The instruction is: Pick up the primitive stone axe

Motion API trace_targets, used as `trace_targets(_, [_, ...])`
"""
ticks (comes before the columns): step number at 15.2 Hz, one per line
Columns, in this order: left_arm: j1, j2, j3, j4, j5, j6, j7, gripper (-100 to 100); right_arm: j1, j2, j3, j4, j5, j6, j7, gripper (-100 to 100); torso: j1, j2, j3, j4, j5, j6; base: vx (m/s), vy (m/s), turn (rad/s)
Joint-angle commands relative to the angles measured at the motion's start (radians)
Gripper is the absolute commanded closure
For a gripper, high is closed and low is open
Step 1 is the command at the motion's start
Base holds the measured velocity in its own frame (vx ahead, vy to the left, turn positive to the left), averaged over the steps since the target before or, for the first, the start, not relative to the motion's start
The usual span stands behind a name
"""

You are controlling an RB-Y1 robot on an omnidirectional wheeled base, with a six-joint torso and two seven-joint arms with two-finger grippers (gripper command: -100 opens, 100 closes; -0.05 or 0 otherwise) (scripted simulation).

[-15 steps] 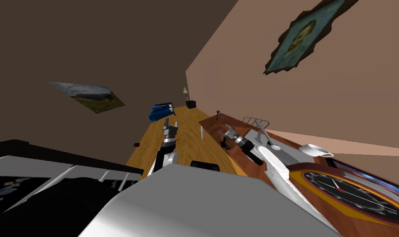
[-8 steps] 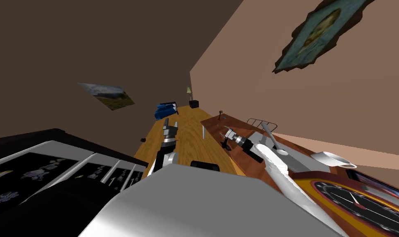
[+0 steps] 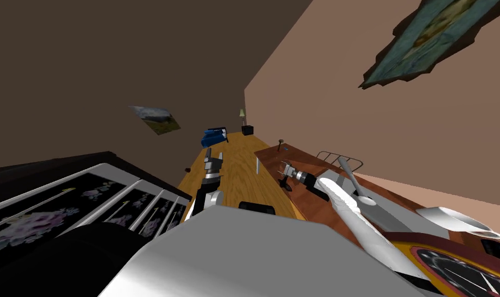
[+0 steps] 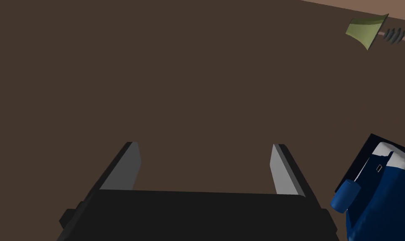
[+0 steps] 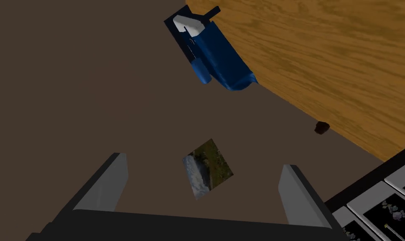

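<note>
A small dark tool with a blunt head on a short handle, which I take for the stone axe (image 3: 280, 142), sits at the far corner of the reddish-brown table (image 3: 305, 198). My right gripper (image 3: 283, 168) hovers over the table's near edge, short of the axe, and is open with nothing between its fingers (image 5: 113, 182). It points toward the brown wall and the wood floor. My left gripper (image 3: 212, 156) reaches out over the wood floor (image 3: 233, 170), also open and empty, with its fingers (image 4: 128, 167) facing the brown wall.
On the table are a wire rack (image 3: 341, 157), a grey tray with a ladle (image 3: 354, 183), a white cup (image 3: 457, 219) and a clock (image 3: 470, 270). A black cabinet with white panels (image 3: 63, 206) stands at left. A blue object (image 3: 214, 136), a lamp (image 3: 242, 113) and a black box (image 3: 247, 130) stand far off.
My whole view has shifted: the cabinet now looms larger at left, while the clock and cup have slid toward the right edge. My left arm keeps its pose and my right arm has moved a little, grippers still open.
</note>
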Motion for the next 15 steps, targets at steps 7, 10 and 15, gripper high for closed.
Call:
trace_targets(7, [0.000,0.000,0.000,0.000,0.000,0.000,0.000,0,-0.059,-0.034,0.000,0.149,0.166,-0.073,0.088,-100,0.000,-0.001,-0.001,0.000,0.000,0.000,0.002,-0.033,0.125])
trace_targets(10, [0.000,0.000,0.000,0.000,0.000,0.000,0.000,0,-0.081,-0.047,0.002,0.207,0.225,-0.103,0.123,-100,0.000,-0.002,-0.001,0.000,0.000,0.000,0.012,-0.032,0.128])
trace_targets(15, [0.000,0.000,0.000,0.000,0.000,0.000,0.000,0,-0.123,-0.070,0.007,0.318,0.335,-0.163,0.190,-100,0.001,-0.002,-0.001,0.000,0.000,0.000,0.017,-0.026,0.127])
